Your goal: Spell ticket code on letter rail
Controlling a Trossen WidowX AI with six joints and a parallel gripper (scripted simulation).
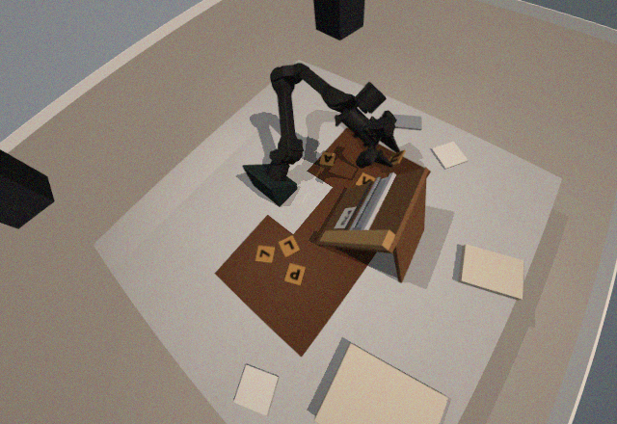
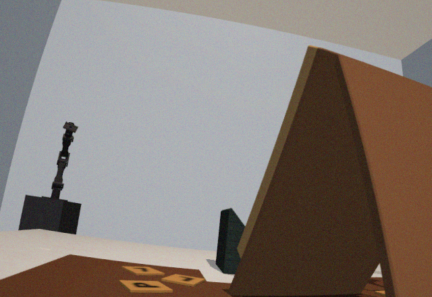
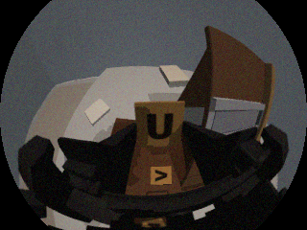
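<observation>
My gripper (image 1: 394, 158) (image 3: 160, 126) is shut on the orange U tile (image 1: 398, 156) (image 3: 144, 112), held upright in the wrist view, above the brown mat, beyond the far end of the sloped board (image 1: 406, 200) (image 2: 314, 182). The grey rail (image 1: 371, 205) (image 3: 237, 103) shows no tile in the top view. The ticket (image 1: 345, 217) lies beside it, its print too small to read. A V tile (image 1: 364, 179) (image 3: 161, 175) lies near the rail's far end, an A tile (image 1: 327, 159) nearer the arm's base. A P tile (image 1: 295, 274) (image 2: 146, 285) lies with two others (image 1: 288, 246) (image 1: 265, 253).
The board's wooden end block (image 1: 356, 238) is at the rail's near end. The dark green wedge (image 1: 271, 183) (image 2: 228, 241) stands at the arm's base. Pale flat blocks (image 1: 492, 270) (image 1: 381, 384) (image 1: 449, 154) (image 1: 255, 388) and a grey slab (image 1: 408, 121) lie around the counter.
</observation>
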